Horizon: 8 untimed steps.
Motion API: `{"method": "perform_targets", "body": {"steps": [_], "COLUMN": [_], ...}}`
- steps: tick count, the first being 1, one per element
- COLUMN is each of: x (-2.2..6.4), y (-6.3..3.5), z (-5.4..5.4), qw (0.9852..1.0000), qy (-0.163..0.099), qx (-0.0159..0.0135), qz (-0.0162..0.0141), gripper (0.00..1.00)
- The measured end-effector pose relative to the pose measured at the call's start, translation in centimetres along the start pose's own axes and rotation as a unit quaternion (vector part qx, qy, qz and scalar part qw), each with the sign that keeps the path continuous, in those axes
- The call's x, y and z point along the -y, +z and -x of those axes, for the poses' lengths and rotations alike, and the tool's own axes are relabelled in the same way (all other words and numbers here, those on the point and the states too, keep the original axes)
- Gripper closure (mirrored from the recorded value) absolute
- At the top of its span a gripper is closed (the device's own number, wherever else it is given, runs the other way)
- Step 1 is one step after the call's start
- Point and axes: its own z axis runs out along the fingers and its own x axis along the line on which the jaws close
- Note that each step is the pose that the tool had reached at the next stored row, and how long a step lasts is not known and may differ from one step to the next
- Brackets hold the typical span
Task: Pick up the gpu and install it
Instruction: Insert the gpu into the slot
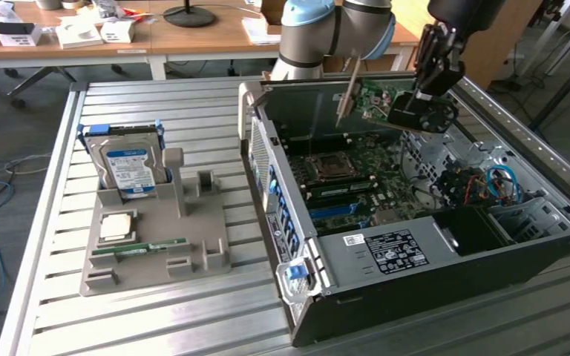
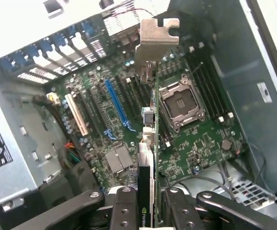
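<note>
Black jaws clench the thin dark gpu card point(image 2: 149, 139) with its pale silver bracket point(image 2: 156, 40), holding it edge-on above the green motherboard point(image 2: 200, 143) in the open dark computer case point(image 1: 384, 297). Pickup looks done; seating likely calls for squaring its edge over the long blue slot point(image 2: 115, 108).

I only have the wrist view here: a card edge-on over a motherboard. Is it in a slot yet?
Observer: No. The graphics card hangs above the motherboard, up near the far wall of the open computer case.
Operator: Where is it gripped?
Observer: The pincer is shut on the end opposite the silver bracket, which faces the exterior view's left.
Operator: What sits outside the case?
Observer: A hard drive stands in a grey holder on the exterior view's left, a memory stick lying on the same holder.
</note>
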Motion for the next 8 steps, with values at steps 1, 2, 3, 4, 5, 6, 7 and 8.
{"method": "perform_targets", "body": {"steps": [1, 2, 3, 4, 5, 6, 7, 8], "x": [0.0, 0.0, 0.0, 0.0, 0.0, 0.0, 0.0, 0.0], "y": [0.0, 0.0, 0.0, 0.0, 0.0, 0.0, 0.0, 0.0], "z": [0.0, 0.0, 0.0, 0.0, 0.0, 0.0, 0.0, 0.0], "qw": [1.0, 0.9999, 0.9997, 0.9995, 0.9992, 0.9989, 0.9985, 0.998], "qy": [-0.008, -0.016, -0.024, -0.031, -0.039, -0.047, -0.054, -0.062], "qx": [-0.0004, -0.0008, -0.0012, -0.0017, -0.002, -0.0024, -0.0028, -0.0032], "qz": [-0.0001, -0.0002, -0.0003, -0.0004, -0.0004, -0.0005, -0.0006, -0.0006], "gripper": [0.74, 0.74, 0.74, 0.74, 0.74, 0.74, 0.74, 0.74]}}
